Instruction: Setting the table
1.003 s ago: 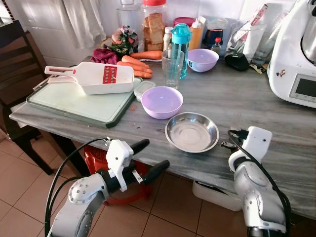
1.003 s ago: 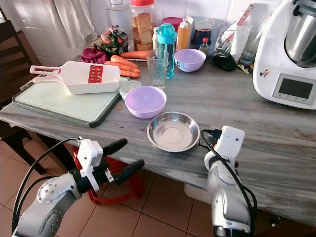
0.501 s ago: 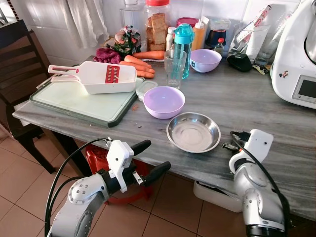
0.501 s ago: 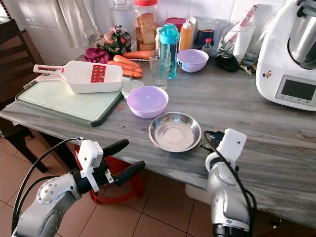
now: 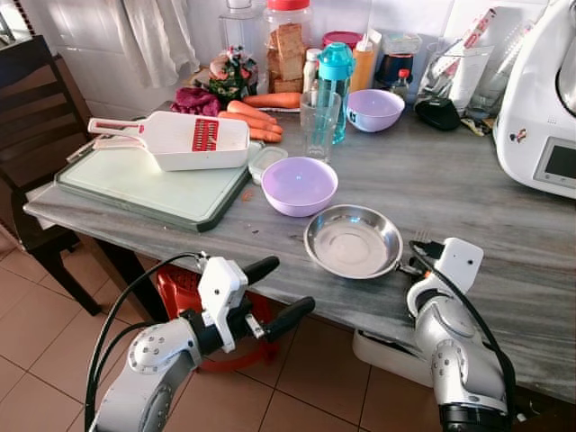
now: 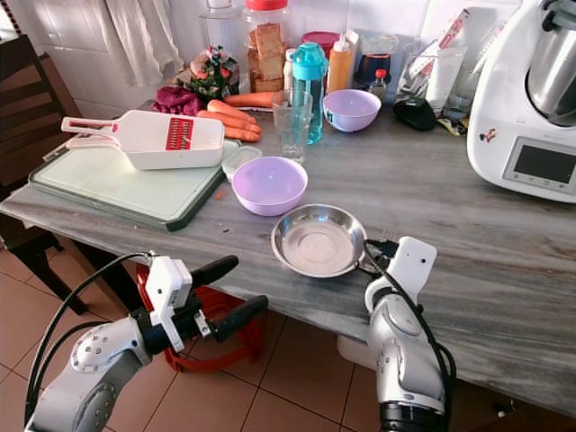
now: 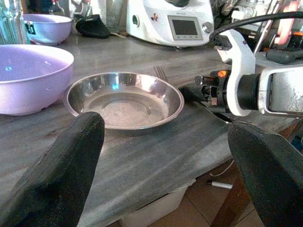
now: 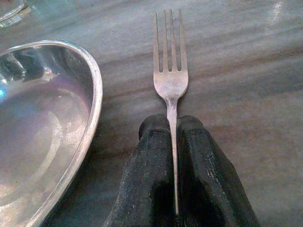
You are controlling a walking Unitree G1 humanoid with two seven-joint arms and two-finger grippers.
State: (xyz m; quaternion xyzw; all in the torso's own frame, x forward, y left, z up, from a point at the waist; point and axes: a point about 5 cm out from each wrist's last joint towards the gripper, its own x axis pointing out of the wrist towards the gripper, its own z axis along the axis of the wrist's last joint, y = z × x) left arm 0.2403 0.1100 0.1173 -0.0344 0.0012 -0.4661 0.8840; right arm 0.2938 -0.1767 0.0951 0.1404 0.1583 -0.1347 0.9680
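A round steel plate lies near the front edge of the grey marble table. Just right of the plate, my right gripper is shut on the handle of a silver fork. The fork lies low over the tabletop beside the plate's rim, tines pointing away from me. My right wrist covers most of the fork in the eye views. My left gripper is open and holds nothing, in front of and slightly above the table edge, pointing toward the plate.
A purple bowl sits behind the plate, with a glass, a teal bottle and a second purple bowl further back. A cutting board with a slicer lies left. A white appliance stands right, a chair far left.
My right gripper has moved down a little. The camera view shifted slightly. The left arm has barely moved.
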